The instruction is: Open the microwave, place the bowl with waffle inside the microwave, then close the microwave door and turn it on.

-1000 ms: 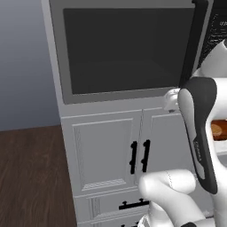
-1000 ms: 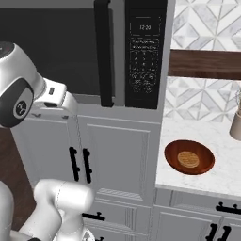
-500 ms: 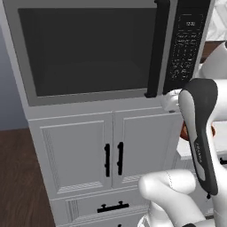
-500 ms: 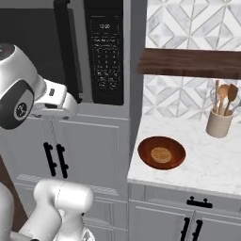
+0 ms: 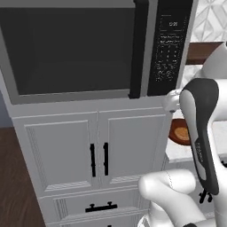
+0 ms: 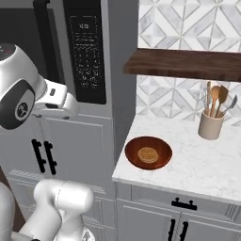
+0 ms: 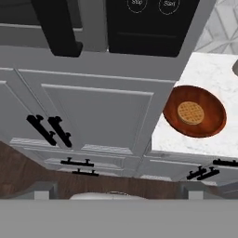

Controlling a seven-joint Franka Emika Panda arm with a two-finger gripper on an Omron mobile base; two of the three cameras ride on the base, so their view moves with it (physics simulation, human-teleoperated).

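The microwave [image 5: 75, 48] is built in above grey cabinets, and the microwave door [image 5: 66, 53] is closed, its black bar handle [image 5: 138, 48] beside the keypad [image 5: 169, 44]. The handle [image 6: 43, 28] and keypad [image 6: 84, 52] also appear at the upper left of the right base view. The bowl with waffle [image 6: 148, 153] sits on the marble counter to the microwave's right; it also appears in the hand view [image 7: 195, 111] and the left base view [image 5: 179, 133]. My gripper [image 7: 118, 191] is open and empty, held in front of the cabinet just below the keypad, left of the bowl.
Grey cabinet doors [image 5: 97, 150] with short black handles stand under the microwave, with drawers below. The marble counter [image 6: 197, 167] carries a utensil holder [image 6: 210, 124] at the back right. A dark wooden shelf [image 6: 183, 63] hangs above the counter against the tiled wall.
The whole picture has slid left in both base views, so the camera has moved right. The bowl now lies nearer the middle of the right base view. The gripper stays open.
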